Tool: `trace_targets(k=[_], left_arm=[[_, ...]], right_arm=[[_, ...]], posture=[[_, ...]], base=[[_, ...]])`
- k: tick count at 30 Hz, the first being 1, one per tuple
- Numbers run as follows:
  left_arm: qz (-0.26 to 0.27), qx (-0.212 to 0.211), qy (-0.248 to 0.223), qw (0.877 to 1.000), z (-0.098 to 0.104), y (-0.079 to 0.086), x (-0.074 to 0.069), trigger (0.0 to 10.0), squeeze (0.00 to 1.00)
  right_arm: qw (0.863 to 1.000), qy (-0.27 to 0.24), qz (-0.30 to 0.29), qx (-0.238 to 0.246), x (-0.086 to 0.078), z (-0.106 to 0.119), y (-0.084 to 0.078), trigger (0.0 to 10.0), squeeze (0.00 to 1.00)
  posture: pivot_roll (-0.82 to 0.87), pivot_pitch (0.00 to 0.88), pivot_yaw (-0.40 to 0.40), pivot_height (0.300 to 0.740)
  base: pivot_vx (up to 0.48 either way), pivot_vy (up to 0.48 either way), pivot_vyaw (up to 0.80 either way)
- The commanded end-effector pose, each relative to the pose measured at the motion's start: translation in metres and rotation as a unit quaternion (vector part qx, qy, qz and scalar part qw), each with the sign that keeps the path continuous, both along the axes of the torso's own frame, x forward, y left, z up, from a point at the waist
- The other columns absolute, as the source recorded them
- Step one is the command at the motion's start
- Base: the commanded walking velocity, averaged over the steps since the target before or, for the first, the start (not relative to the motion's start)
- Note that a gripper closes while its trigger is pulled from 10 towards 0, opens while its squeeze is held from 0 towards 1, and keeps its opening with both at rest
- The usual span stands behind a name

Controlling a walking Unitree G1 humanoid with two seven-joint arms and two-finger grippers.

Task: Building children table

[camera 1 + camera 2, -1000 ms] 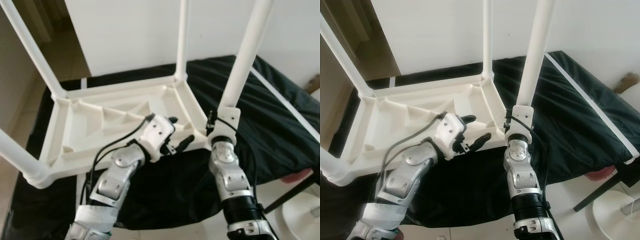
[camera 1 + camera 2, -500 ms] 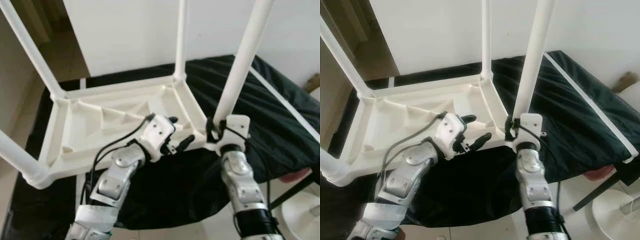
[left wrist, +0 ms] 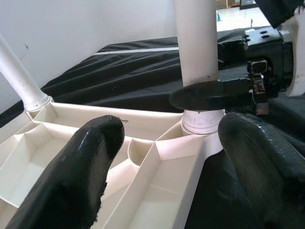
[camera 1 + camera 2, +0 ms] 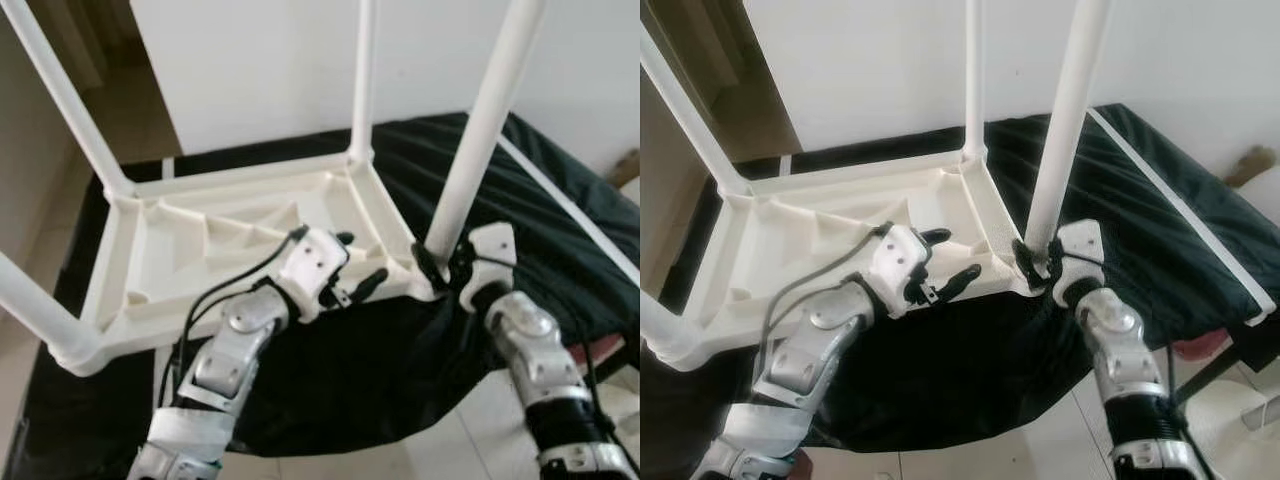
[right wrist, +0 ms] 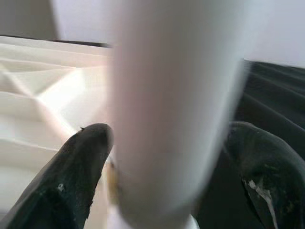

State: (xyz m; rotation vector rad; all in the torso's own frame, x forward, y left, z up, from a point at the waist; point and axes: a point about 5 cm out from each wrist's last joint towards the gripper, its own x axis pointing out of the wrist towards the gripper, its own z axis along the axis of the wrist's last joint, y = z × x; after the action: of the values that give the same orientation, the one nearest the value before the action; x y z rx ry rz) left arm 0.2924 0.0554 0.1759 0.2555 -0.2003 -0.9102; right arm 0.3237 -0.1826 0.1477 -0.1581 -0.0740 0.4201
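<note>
- Plainly, the children's table (image 4: 240, 250) lies upside down on a black cloth (image 4: 560, 230), four white legs pointing up; the near-right leg (image 4: 480, 130) stands in its corner socket (image 3: 202, 121), at about 4 o'clock of the upturned top.
- The right hand (image 4: 1042, 262) has its black fingers (image 5: 83, 167) set around the base of that leg, one on each side; whether they truly press it I cannot tell. If the leg is not fully seated, a sideways pull from that wrist could tilt it out of the socket or jam it crooked.
- The left hand (image 4: 358, 268) hovers spread over the near rim at about 5 o'clock, pinching nothing. With nothing bracing the top, a hard push on the leg could slide the whole table along the cloth.
- The cloth hangs loose over the near edge; dragging it could shift the table toward the drop.
</note>
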Motion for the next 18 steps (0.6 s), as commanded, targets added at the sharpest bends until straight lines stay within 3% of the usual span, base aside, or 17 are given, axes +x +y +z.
trace_targets(k=[1,11,12,14,15,18], left_arm=[[0.004,0.001,-0.001,1.0,0.001,0.002,0.002,10.0,0.0],[0.014,0.001,-0.005,1.0,0.003,0.005,0.003,10.0,0.0],[0.016,0.001,-0.005,1.0,0.003,0.006,0.003,10.0,0.0],[0.017,0.001,-0.005,1.0,0.004,0.006,0.004,10.0,0.0],[0.018,0.0,-0.005,1.0,0.004,0.006,0.003,10.0,0.0],[0.019,0.001,-0.005,1.0,0.003,0.007,0.003,10.0,0.0]], right_arm=[[0.999,0.023,0.038,-0.012,0.002,-0.007,0.006,10.0,0.0],[0.994,0.044,0.078,-0.062,0.02,-0.008,0.006,10.0,0.0],[0.993,0.044,0.073,-0.08,0.021,-0.011,0.001,4.8,0.0],[0.992,0.044,0.07,-0.093,0.021,-0.013,-0.002,4.8,0.0],[0.993,0.05,0.067,-0.087,0.022,-0.014,-0.006,0.0,0.0],[0.993,0.059,0.067,-0.072,0.022,-0.016,-0.012,0.0,0.0]], posture=[[0.0,0.0,0.051,0.74],[0.03,0.0,0.04,0.74],[0.03,0.0,0.037,0.74],[0.03,0.0,0.037,0.74],[0.04,0.0,0.036,0.74],[0.04,0.0,0.041,0.74]], base=[[0.0,0.0,0.0],[0.0,0.0,0.0],[0.0,0.0,0.0],[0.0,0.0,0.0],[0.0,0.0,0.0],[0.0,0.0,0.0]])
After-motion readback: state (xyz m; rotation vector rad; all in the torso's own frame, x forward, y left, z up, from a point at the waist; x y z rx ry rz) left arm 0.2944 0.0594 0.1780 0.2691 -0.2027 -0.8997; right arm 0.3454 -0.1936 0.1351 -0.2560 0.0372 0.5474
